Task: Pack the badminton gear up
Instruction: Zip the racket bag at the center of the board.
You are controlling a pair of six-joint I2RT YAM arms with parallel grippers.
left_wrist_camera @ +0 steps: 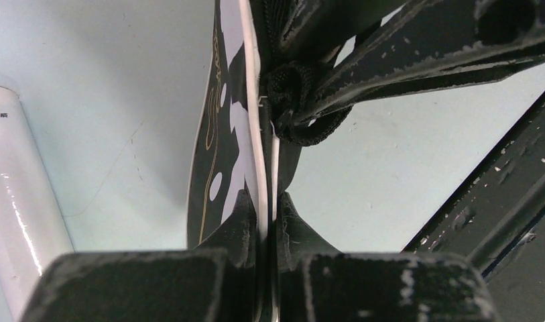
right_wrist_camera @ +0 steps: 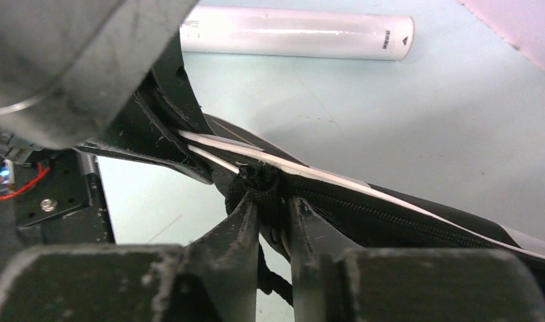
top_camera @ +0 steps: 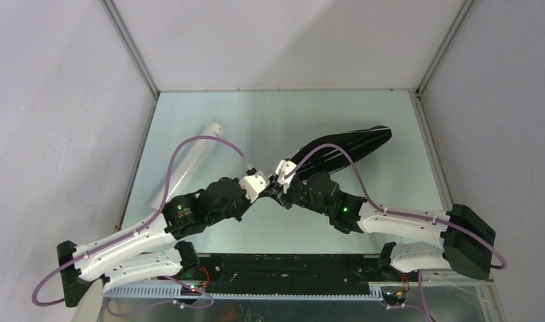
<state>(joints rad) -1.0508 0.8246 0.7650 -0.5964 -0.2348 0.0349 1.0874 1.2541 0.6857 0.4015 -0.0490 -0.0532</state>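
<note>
near edge: left arm [top_camera: 122, 245] and right arm [top_camera: 403, 218] both reached inward; wrists met over the middle of the surface [top_camera: 269, 114], almost nose to nose.
left jaws: pressed together, pinching the white-piped edge [left_wrist_camera: 259, 147] of the bag [top_camera: 343, 144] at its narrow near end; in the left wrist view the seam ran straight up from between the fingers.
right jaws: nearly together around the black pull tab [right_wrist_camera: 263, 186] at that same narrow end, a finger on either side; looked like a pinch on the tab.
spacing: left jaws just beside right jaws, both on the bag's neck.
bag position: narrow end held up off the surface at the jaws, wide end toward the far right, well apart from both bases.
long axis: ran from the jaws away and to the right; the zipper [right_wrist_camera: 390, 218] followed it, leading off from the tab.
key relation: bag body lay beyond the right jaws along that axis, so a zipper pull would likely travel that line while the left held the neck; right arm was nearer the wide end.
zipper state: open or shut, could not tell.
tube [top_camera: 189, 164]: white, lay left of the arms, slanting from near left to far, apart from the bag, nearer the left arm.
rackets, shuttlecocks: none in sight; inside or not, could not tell.
step guess: working the bag's zipper, probably late in packing.
</note>
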